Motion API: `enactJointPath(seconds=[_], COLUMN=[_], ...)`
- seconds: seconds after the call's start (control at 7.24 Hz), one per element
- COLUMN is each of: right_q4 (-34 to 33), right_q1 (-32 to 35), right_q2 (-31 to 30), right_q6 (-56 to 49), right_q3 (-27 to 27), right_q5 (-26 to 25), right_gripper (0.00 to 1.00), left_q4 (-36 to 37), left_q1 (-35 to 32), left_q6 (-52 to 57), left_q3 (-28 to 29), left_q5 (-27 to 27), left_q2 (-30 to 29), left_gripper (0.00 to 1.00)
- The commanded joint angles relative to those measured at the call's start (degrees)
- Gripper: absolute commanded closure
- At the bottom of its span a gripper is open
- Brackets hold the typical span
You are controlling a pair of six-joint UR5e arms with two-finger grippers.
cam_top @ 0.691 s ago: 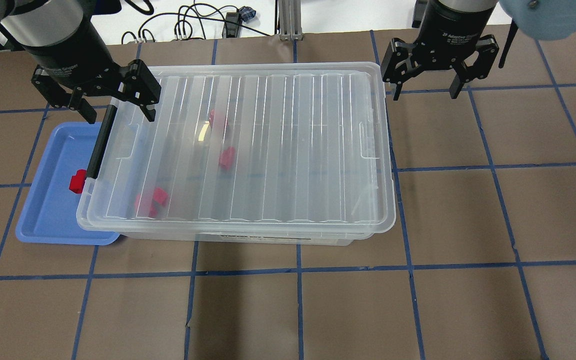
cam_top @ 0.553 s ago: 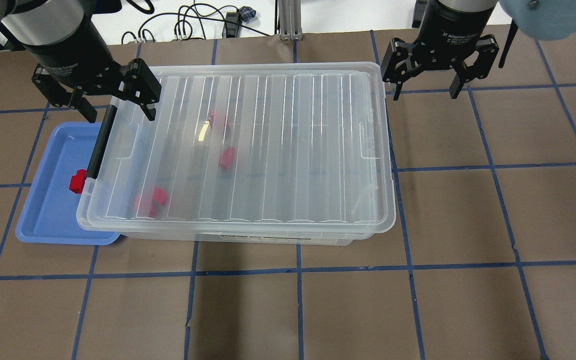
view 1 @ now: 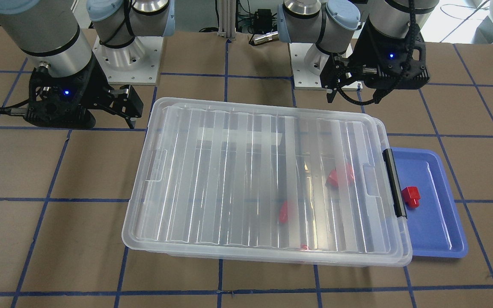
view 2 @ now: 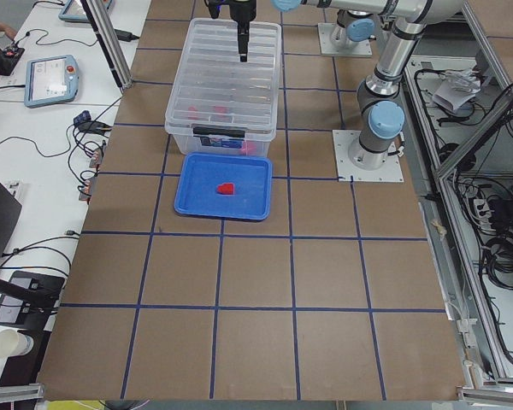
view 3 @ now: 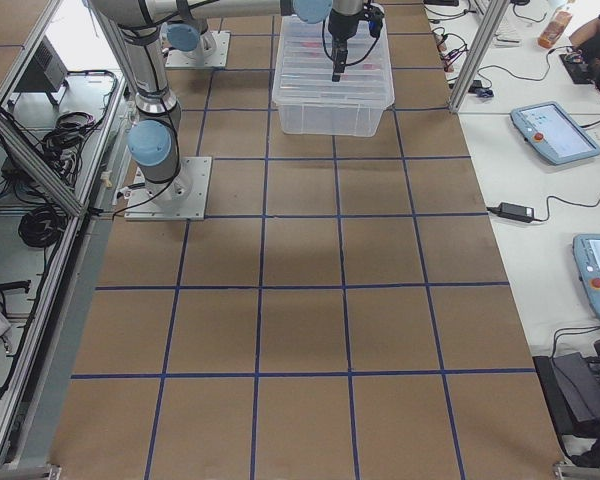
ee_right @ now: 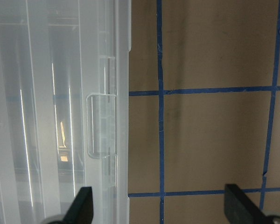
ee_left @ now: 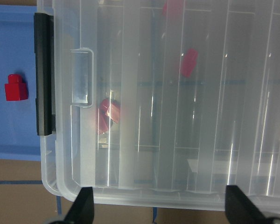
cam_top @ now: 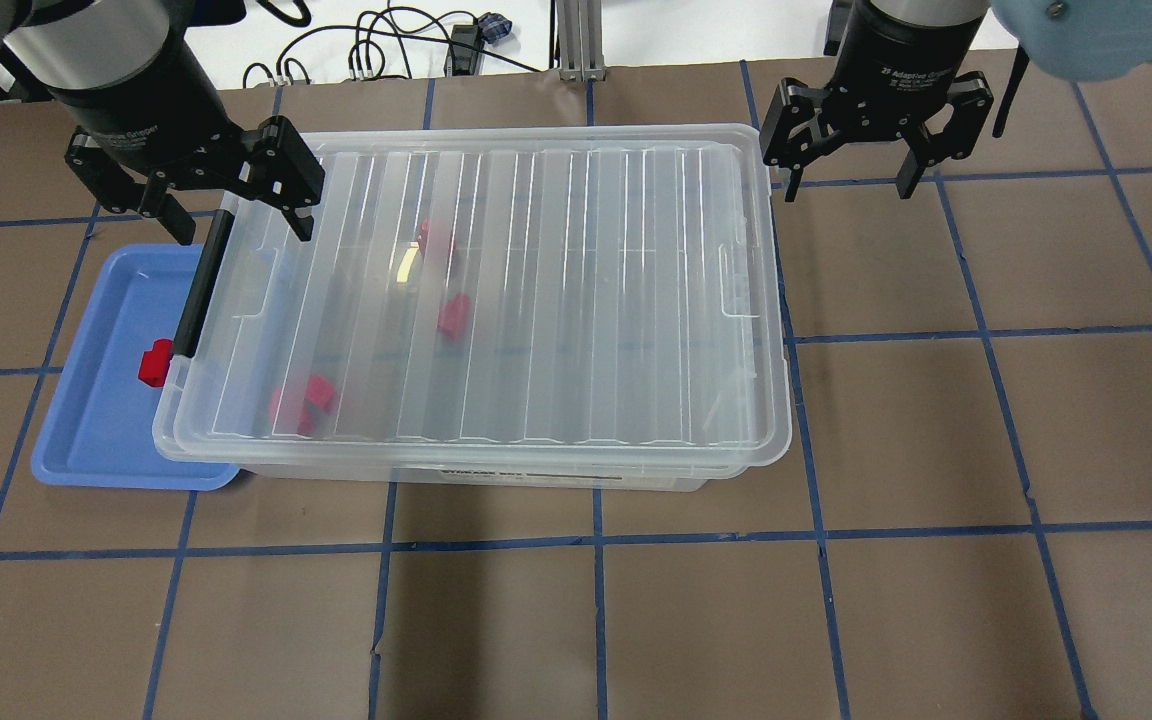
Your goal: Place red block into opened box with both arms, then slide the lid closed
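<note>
One red block [cam_top: 154, 362] [view 1: 411, 197] [ee_left: 16, 87] lies on the blue tray [cam_top: 96, 430] just outside the box's black clip bar [cam_top: 198, 290]. The ribbed clear lid [cam_top: 536, 290] [view 1: 250, 179] lies flat over the clear box [cam_top: 476, 475]. Three more red blocks [cam_top: 453, 315] show blurred through it. My left gripper [cam_top: 239, 222] [ee_left: 161, 210] hangs open above the lid's clip-bar end, holding nothing. Beyond the opposite end of the lid, over bare table, my right gripper [cam_top: 849, 185] [ee_right: 161, 210] is open and empty too.
Brown table with blue tape grid [cam_top: 836, 520] stretches on all sides of the box. Cables [cam_top: 376, 45] run along the edge at the top of the overhead view. Tablets [view 3: 555, 132] and a person's hand [view 3: 592, 25] are on side benches.
Both grippers have stayed where they were. Lid, box and blocks have not moved.
</note>
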Motion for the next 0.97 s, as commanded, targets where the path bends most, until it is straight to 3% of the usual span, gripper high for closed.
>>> enactJointPath(seconds=[0.0,0.28,0.55,0.83], right_q4=[-0.7,-3.6,-14.8,-18.5], right_q1=[0.1,0.5,0.7,0.7], right_q2=[0.3,-0.3,2.6,3.9], right_q6=[0.1,0.1,0.3,0.7], right_q3=[0.3,4.7,10.0,12.8], right_q5=[0.4,0.2,-0.1,0.1], right_gripper=[0.00,0.00,0.00,0.00], left_q4=[0.0,0.0,0.1,0.1], left_q1=[0.0,-0.1,0.0,-0.1], left_q6=[0.0,0.0,-0.1,0.0], left_q3=[-0.1,-0.4,0.0,0.0], left_q5=[0.1,0.1,0.0,0.1], left_q2=[0.0,0.1,0.0,0.1], left_gripper=[0.00,0.00,0.00,0.00])
